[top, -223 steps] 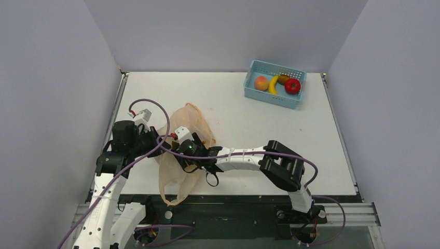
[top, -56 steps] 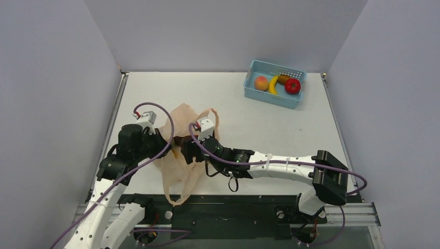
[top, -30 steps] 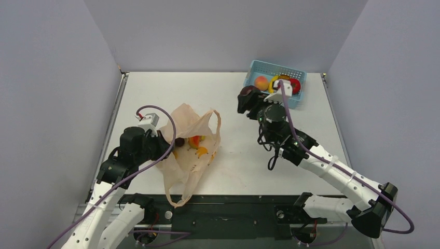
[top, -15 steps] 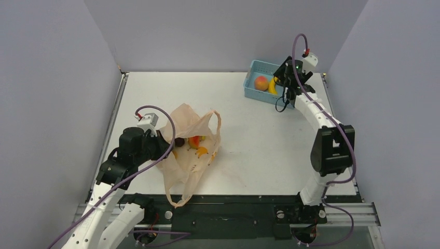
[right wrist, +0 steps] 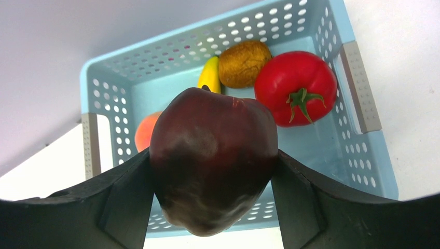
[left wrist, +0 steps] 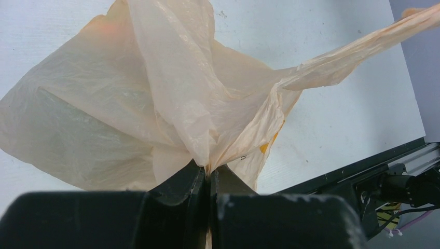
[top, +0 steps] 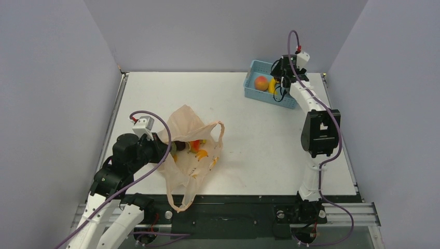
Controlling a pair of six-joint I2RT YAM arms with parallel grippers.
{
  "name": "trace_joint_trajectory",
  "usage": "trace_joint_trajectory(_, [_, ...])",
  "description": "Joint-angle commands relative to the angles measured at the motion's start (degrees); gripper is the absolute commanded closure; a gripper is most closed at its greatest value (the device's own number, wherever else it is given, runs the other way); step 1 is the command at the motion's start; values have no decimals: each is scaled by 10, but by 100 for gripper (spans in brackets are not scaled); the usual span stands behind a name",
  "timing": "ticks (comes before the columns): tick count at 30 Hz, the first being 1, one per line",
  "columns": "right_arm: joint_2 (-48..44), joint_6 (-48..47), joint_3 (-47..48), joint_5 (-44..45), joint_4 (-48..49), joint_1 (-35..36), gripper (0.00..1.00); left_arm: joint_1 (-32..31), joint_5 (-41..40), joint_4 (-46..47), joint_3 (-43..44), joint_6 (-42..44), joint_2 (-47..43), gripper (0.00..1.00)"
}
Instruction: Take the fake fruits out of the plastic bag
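Observation:
The pale-orange plastic bag [top: 189,166] lies on the left of the table with its mouth facing right. My left gripper [left wrist: 209,174] is shut on a bunched fold of the plastic bag [left wrist: 155,93]. Through the film I see fake fruits: a dark one [top: 179,147], a red-yellow mango [top: 196,144] and a yellow-orange piece [top: 202,154]. My right gripper [right wrist: 212,158] is shut on a dark maroon plum [right wrist: 212,155] and holds it just above the blue basket [right wrist: 207,39]. In the top view my right gripper [top: 279,78] hangs over the basket [top: 267,97] at the far right.
The basket holds a banana [right wrist: 209,77], a brown kiwi-like fruit [right wrist: 244,63], a shiny red fruit with a green stem [right wrist: 296,80] and a peach-coloured one [right wrist: 145,132]. One bag handle [top: 179,199] hangs over the table's near edge. Grey walls enclose three sides.
My right arm carried the plum from mid-table to above the basket and now sits slightly further left. My left gripper pulled the bag a little toward the near edge.

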Motion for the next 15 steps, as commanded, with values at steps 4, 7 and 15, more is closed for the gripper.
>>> trace_joint_trajectory(4, [44,-32,97,-11,-70,-5,32,-4,-9,27,2,-3,13,100])
trace_joint_trajectory(7, [53,-43,117,-9,-89,-4,18,-5,-9,25,3,-4,25,100])
trace_joint_trajectory(15, [12,-72,122,11,-106,1,6,-7,-13,25,2,-6,28,100])
